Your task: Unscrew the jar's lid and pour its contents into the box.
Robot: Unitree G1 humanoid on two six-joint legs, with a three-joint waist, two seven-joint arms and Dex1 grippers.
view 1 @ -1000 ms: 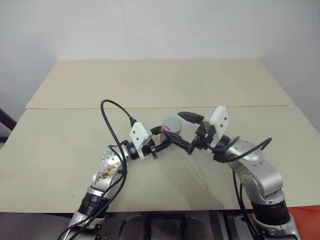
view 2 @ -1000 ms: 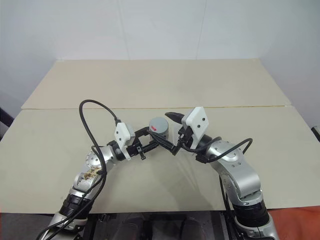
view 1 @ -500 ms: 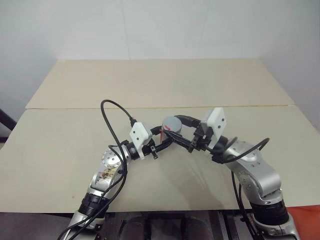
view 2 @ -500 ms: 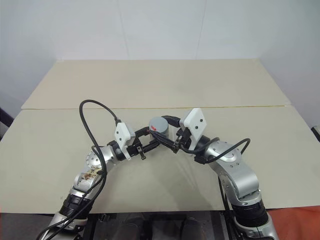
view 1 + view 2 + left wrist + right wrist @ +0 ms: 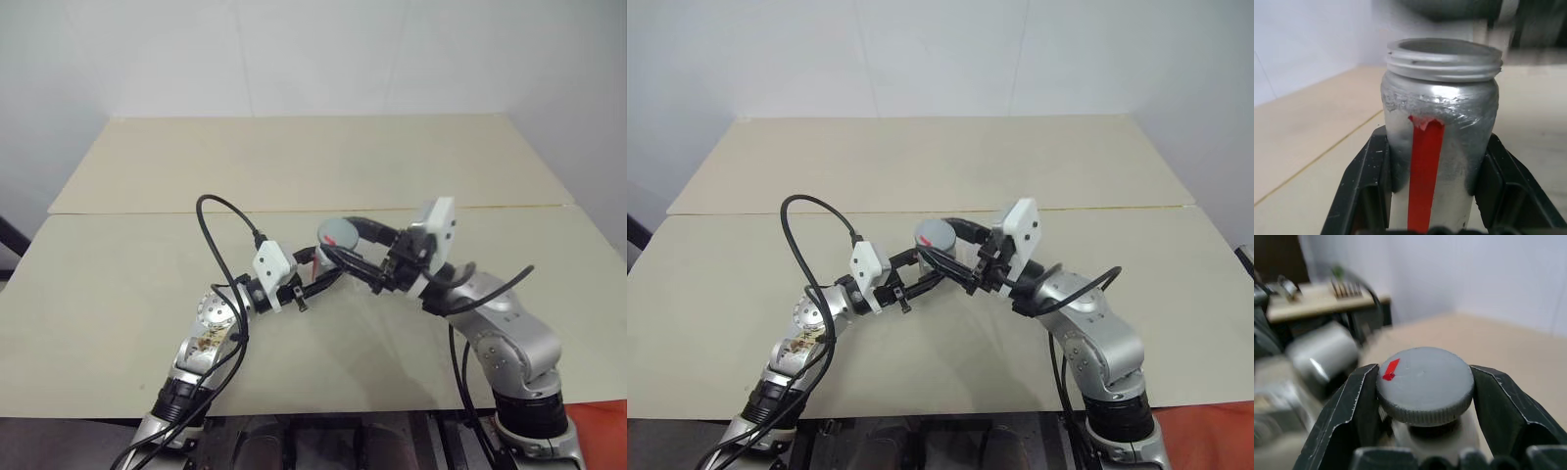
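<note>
Lid [image 5: 1424, 382] sits clamped between the right jaws [image 5: 1425, 391], lifted just above the jar [image 5: 1440, 142]. Left jaws [image 5: 1435, 196] are clamped on the jar's body, threaded mouth uncovered, above the tabletop [image 5: 294, 166].

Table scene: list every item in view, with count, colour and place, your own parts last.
jar: one, silver-grey with a red stripe, open-mouthed with bare threads, held upright above the table.
lid: one, grey with a small red mark, off the jar and lifted just above it.
table: one, beige, with a seam across its width, beneath both arms.
shelf with clutter: one, tan, in the room's background.
left tool: one, black fingers, shut on the jar's sides.
right tool: one, black fingers, shut on the lid's rim.
cables: black, looping over the left arm and beside the right arm.
</note>
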